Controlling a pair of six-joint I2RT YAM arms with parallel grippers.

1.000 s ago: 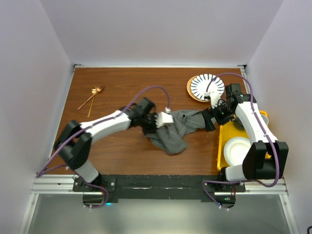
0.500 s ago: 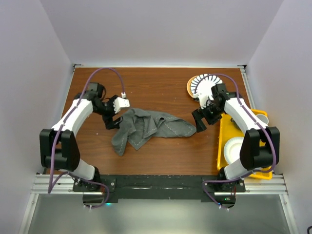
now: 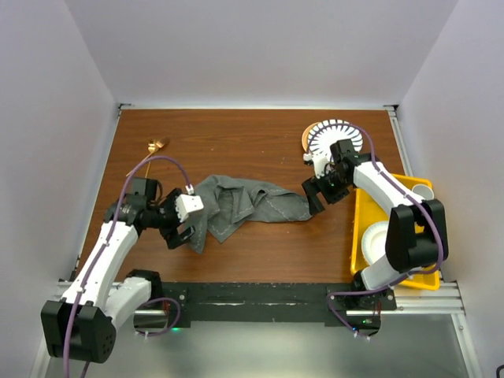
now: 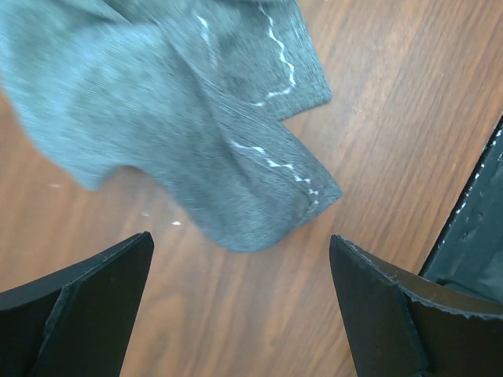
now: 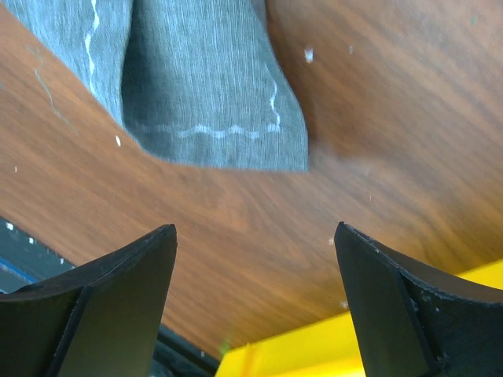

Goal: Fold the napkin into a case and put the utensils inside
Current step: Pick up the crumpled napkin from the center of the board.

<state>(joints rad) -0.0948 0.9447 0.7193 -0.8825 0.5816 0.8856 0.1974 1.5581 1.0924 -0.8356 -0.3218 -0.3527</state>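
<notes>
Left tool (image 4: 240,250) and right tool (image 5: 255,232) gape empty beside the napkin (image 3: 244,205).

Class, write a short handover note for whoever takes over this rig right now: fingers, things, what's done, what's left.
Left gripper: fingers open, empty, at the napkin's left end.
Right gripper: fingers open, empty, at its right end.
Napkin lies crumpled in the middle of the table; utensils lie near the far left corner.
Done: nothing folded yet.
Left: spread and fold the napkin, then slip the utensils in.
</notes>
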